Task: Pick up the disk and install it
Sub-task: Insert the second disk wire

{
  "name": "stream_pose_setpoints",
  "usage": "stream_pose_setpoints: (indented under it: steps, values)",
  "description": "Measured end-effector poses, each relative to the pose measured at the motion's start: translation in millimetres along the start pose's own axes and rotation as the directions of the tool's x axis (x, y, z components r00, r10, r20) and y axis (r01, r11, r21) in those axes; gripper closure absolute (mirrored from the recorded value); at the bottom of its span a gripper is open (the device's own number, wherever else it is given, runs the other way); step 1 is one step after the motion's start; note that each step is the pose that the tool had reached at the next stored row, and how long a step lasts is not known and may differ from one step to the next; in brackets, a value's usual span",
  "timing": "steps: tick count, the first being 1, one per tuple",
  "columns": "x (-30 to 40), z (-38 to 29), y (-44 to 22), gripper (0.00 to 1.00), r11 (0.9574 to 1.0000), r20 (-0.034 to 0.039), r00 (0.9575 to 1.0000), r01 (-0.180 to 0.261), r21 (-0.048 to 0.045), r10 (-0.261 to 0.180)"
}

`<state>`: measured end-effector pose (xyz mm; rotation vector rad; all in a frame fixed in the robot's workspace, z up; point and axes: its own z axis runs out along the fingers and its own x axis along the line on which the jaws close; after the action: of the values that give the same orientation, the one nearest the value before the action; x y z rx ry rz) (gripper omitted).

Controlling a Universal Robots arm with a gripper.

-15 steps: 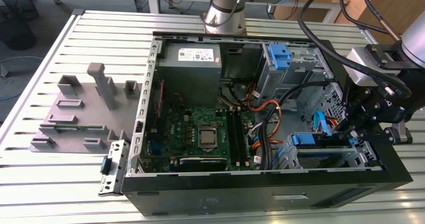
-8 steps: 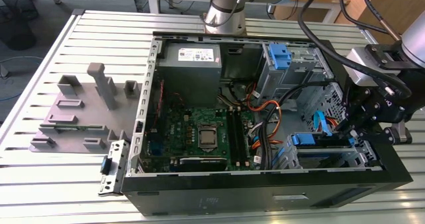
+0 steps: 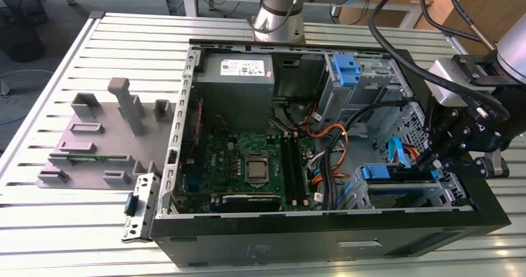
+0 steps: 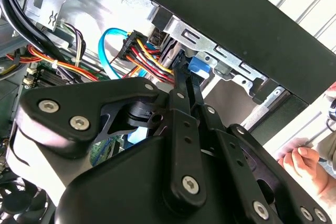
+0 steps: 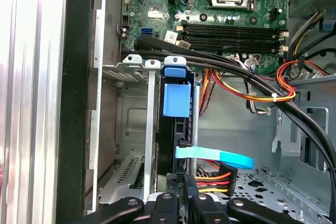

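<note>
Open PC case (image 3: 329, 240) on slatted table (image 3: 49, 104). Gripper (image 3: 433, 160) reaches into drive cage (image 3: 411, 188) at exterior view's right; whether its claw is apart or together can't be told. Disk (image 5: 176, 98) sits slotted in cage w/ blue rail showing, motherboard (image 5: 231, 3) beyond, blue cable (image 5: 215, 157) nearby. Person's hand (image 4: 304, 163) beside case.

No print is coming through clearly enough to read anywhere in these pictures. The white sticker (image 3: 239, 68) on the grey power-supply box (image 3: 236, 80) in the exterior view is carrying rows of dark print, but none of it is making out as words or numbers. In the first wrist view the small white labels (image 5: 171, 36) on the motherboard (image 5: 231, 3) are staying just as illegible.
</note>
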<state>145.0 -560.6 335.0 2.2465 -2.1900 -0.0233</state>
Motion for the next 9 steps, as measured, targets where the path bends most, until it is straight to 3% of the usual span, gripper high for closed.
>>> stream_pose_setpoints:
  steps: [9]
  values:
    - [-0.2,-3.1,1.4,0.84,1.0,-0.0002,1.0,0.0,0.0017,0.0]
